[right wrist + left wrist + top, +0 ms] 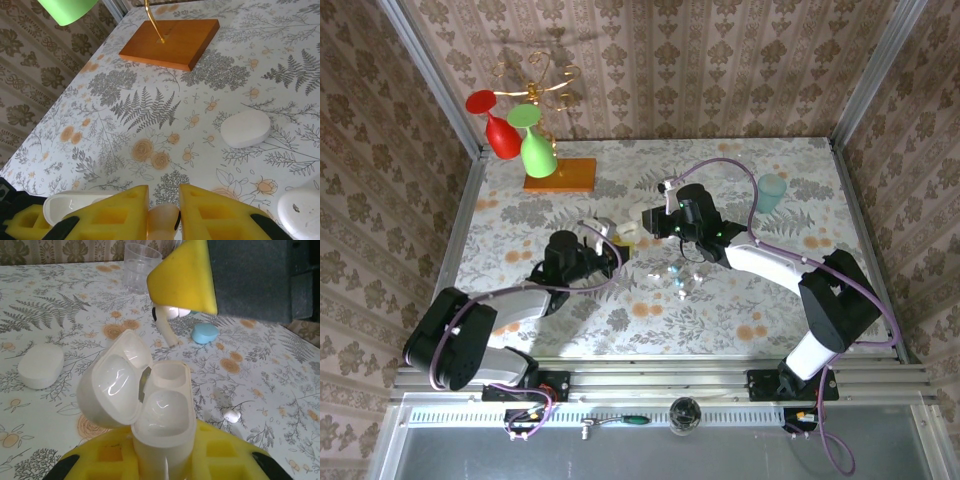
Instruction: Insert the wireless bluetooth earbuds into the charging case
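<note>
Charging case, cream-white, lid tipped back to the left, clamped upright by its lower end between the yellow pads of the closed left end effector, glossy wells facing up. Just beyond and above it, earbud pinched by its head in the closed right end effector, stem hanging down, apart from the case as far as can be told. From the left wrist: white pebble on the tabletop to the left, clear cup at the far side, light-blue oval piece beyond the earbud, small white piece lying to the right, too small to name. From the right wrist: earbud as a pale sliver between yellow fingers, wooden base far off, green glass above its left end. From the top: both arms meeting mid-tabletop, teal cup far right, red glass far left, tiny glinting bits near the right arm.
</note>
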Controlling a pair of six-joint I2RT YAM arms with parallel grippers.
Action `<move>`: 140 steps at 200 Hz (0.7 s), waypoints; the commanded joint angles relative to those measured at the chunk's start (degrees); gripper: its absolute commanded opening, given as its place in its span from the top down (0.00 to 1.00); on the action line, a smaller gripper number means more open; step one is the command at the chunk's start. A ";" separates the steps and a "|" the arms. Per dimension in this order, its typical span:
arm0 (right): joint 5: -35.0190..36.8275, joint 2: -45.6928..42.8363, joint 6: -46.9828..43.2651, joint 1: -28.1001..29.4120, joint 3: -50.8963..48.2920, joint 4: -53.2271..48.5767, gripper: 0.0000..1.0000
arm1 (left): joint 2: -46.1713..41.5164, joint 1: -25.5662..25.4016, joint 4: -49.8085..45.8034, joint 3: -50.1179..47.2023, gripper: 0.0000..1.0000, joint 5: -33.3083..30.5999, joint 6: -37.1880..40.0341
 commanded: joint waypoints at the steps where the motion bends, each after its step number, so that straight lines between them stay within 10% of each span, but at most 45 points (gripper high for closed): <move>1: -1.49 -1.20 1.00 -0.13 -0.97 2.05 0.76 | 0.93 -0.46 1.50 2.12 1.00 1.31 -1.60; 140: -3.19 0.37 0.94 -0.08 -0.17 1.66 0.76 | 2.53 -0.46 1.78 3.81 1.00 1.69 -2.54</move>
